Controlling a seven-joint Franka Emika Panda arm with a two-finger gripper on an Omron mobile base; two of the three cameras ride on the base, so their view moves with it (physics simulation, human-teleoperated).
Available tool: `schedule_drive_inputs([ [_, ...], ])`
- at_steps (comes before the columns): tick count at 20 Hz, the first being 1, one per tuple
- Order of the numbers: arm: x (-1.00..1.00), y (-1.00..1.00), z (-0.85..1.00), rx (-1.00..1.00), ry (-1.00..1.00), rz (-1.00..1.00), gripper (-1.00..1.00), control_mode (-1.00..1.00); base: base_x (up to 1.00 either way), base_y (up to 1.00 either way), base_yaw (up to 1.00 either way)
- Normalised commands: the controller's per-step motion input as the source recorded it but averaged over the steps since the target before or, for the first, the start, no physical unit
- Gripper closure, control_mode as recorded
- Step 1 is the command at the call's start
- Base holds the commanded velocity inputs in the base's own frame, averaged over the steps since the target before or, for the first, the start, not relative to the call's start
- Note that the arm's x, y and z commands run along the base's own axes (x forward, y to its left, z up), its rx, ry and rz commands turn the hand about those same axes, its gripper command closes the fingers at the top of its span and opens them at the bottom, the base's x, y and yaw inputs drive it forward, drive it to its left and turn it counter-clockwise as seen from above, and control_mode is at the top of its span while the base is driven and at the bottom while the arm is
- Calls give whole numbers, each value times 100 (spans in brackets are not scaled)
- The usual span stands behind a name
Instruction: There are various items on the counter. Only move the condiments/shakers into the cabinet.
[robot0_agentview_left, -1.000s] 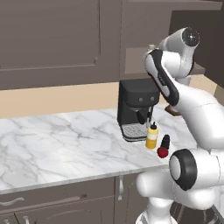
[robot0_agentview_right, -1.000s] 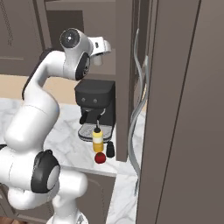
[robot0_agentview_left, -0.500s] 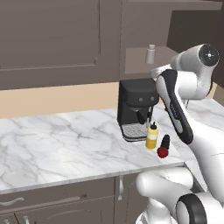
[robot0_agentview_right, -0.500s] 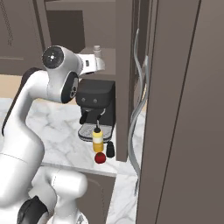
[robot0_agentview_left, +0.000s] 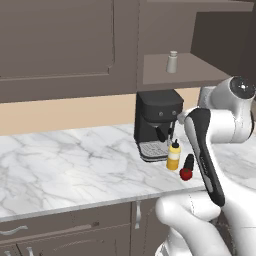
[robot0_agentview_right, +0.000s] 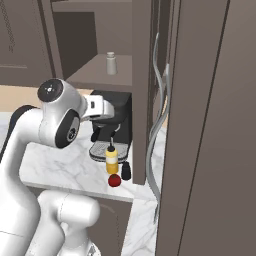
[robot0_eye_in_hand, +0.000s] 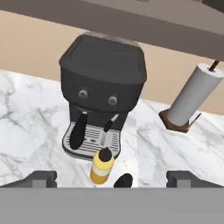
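Marble desk (robot0_agentview_left: 75, 170) is carrying the coffee machine (robot0_agentview_left: 156, 122), with the yellow bottle (robot0_agentview_left: 173, 155) just in front of it, then the red fruit (robot0_agentview_left: 185, 174) touching the small dark bottle (robot0_agentview_left: 189, 162). Up on the cabinet shelf (robot0_agentview_left: 192, 70) the grey shaker (robot0_agentview_left: 172, 61) is standing upright. The hand view is adding a paper towel roll (robot0_eye_in_hand: 190, 96) right of the machine, and the gripper (robot0_eye_in_hand: 111, 177) is hanging above the bottles, jaws spread wide and holding nothing. The right base view is showing a cabinet door (robot0_agentview_right: 142, 90) blocking the desk's right side.

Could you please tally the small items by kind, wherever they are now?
Shakers: 1, grey shaker on the cabinet shelf
Bottles: 2, yellow squeeze bottle and dark bottle on the counter
Fruit: 1, red fruit
Total: 4
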Motion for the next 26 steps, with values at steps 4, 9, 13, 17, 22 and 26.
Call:
schedule_drive_inputs([
  [4,-39,0,-96,0,26,0,-100,-100,0,0,0],
  [9,-26,0,-96,0,19,-1,-100,-100,0,0,0],
  [13,-2,0,-69,0,3,-8,-100,-100,0,0,0],
  [17,5,0,-43,0,0,-6,-100,-100,0,0,0],
  [22,8,0,-21,0,-3,0,-100,-100,0,0,0],
  [26,19,0,-29,0,-2,0,-100,-100,0,0,0],
])
